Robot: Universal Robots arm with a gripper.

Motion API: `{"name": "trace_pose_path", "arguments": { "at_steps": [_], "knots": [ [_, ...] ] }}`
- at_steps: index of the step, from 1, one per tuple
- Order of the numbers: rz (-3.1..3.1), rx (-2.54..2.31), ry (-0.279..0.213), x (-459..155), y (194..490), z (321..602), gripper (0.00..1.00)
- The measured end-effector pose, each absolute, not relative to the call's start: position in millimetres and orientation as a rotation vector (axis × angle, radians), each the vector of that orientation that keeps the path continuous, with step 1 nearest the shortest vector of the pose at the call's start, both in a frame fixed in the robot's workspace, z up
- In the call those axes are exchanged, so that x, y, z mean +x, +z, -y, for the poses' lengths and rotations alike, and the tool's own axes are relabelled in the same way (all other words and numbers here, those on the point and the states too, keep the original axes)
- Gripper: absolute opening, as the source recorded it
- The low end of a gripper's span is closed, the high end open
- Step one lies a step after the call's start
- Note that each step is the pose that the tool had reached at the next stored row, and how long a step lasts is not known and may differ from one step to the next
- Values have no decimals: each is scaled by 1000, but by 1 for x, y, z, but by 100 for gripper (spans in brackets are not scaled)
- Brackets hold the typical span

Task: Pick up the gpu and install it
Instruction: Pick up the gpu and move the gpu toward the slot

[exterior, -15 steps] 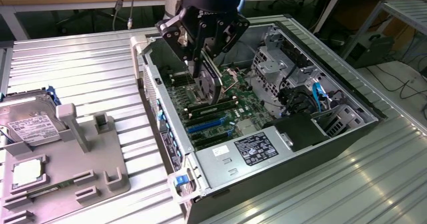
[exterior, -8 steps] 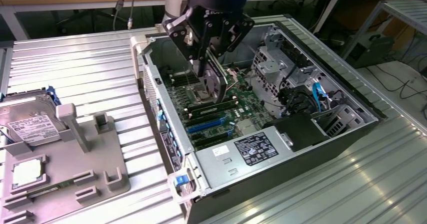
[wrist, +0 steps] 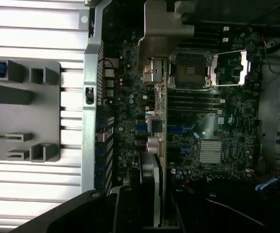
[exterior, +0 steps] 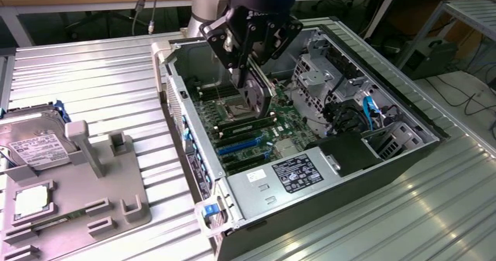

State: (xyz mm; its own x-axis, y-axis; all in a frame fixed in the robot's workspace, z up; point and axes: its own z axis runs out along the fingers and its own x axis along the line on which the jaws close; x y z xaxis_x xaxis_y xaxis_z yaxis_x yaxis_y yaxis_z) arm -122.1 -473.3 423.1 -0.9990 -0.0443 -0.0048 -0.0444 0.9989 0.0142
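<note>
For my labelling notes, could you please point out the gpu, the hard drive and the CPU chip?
gpu (exterior: pixel 256 101), exterior view, dark board face.
hard drive (exterior: pixel 37 149), exterior view, white label.
CPU chip (exterior: pixel 32 201), exterior view, silver top.

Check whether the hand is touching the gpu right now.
Touching. In the exterior view the hand grips the gpu by its upper edge, and the card hangs from it over the motherboard.
</note>
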Motion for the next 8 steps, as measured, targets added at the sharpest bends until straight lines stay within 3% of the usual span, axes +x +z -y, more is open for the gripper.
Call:
{"name": "trace_pose_path", "arguments": {
  "at_steps": [8],
  "knots": [
    [-3136, -70, 22, -110, 423, 473, 28]
  ]
}}
